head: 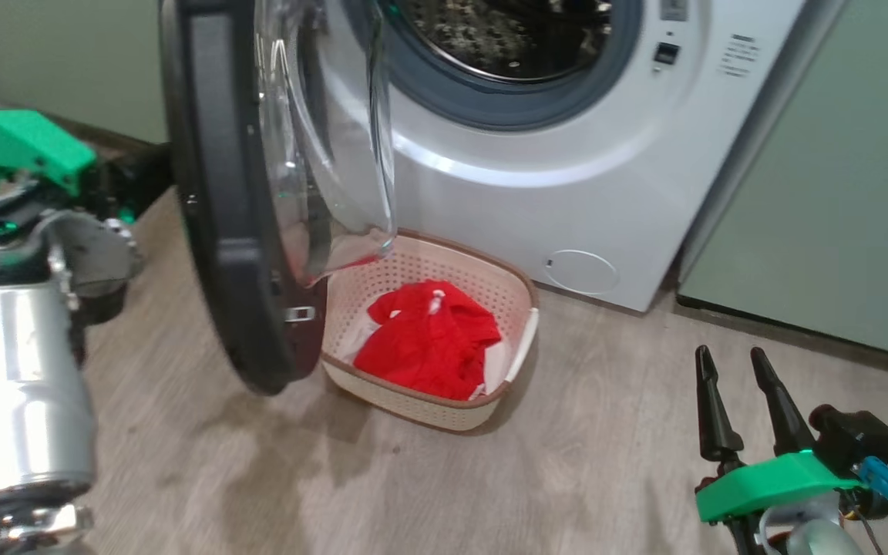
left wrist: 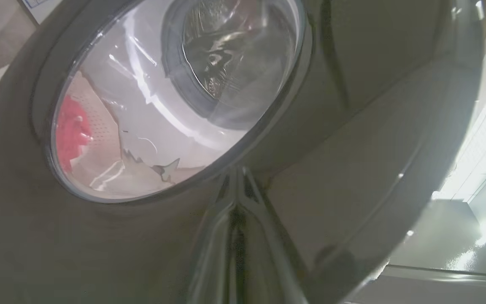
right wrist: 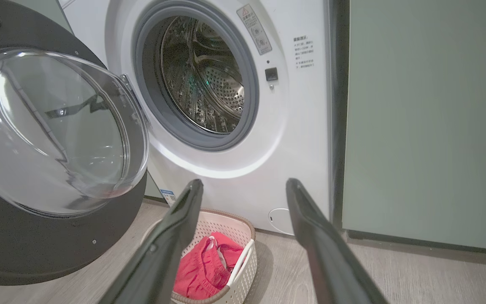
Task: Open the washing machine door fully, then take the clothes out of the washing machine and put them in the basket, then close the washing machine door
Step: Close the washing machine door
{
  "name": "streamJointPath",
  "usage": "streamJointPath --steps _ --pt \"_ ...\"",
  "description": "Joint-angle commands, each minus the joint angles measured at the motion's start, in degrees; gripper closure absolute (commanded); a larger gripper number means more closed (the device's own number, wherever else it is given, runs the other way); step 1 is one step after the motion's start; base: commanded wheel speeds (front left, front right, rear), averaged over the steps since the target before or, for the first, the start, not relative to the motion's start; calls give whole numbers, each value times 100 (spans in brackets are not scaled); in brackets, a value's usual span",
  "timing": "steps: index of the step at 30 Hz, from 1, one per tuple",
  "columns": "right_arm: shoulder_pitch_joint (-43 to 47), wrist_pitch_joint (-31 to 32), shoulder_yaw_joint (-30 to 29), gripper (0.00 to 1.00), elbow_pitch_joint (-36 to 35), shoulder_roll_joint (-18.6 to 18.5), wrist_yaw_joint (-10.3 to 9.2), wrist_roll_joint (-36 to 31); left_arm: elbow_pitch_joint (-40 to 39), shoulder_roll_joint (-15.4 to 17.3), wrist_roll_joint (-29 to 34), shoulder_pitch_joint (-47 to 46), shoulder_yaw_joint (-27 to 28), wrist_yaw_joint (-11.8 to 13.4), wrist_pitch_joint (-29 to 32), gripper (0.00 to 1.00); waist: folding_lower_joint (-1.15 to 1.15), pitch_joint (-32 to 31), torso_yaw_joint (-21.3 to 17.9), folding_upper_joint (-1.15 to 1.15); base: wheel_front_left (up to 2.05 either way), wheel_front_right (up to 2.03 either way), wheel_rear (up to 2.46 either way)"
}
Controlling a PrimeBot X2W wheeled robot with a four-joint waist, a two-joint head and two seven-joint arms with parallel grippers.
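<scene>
Wood-look floor [head: 259, 478], clothes [head: 428, 343] in basket [head: 428, 412], right hand [head: 729, 353] wide open, empty, left hand [left wrist: 236, 181] closed by door [head: 220, 193]

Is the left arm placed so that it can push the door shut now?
Probably yes: the shut left tool points at the black outer face of the door from close by, with nothing between; contact I cannot tell.

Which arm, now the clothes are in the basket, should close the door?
Left: the shut left hand is close against the glossy black-rimmed round door; the open right hand hangs farther away.
</scene>
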Motion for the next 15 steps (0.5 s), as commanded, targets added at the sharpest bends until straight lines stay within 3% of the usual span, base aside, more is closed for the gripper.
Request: streamJointPath --steps 1,15 --pt "-230 -36 128 0 -184 -32 37 13 -183 65 -29 -201 56 -96 -39 100 0 6 -140 0 0 0 0" --pt "-227 -36 140 0 -183 -32 37 14 558 -354 -24 -538 108 -489 -1196 100 0 45 -1468 0 0 0 0"
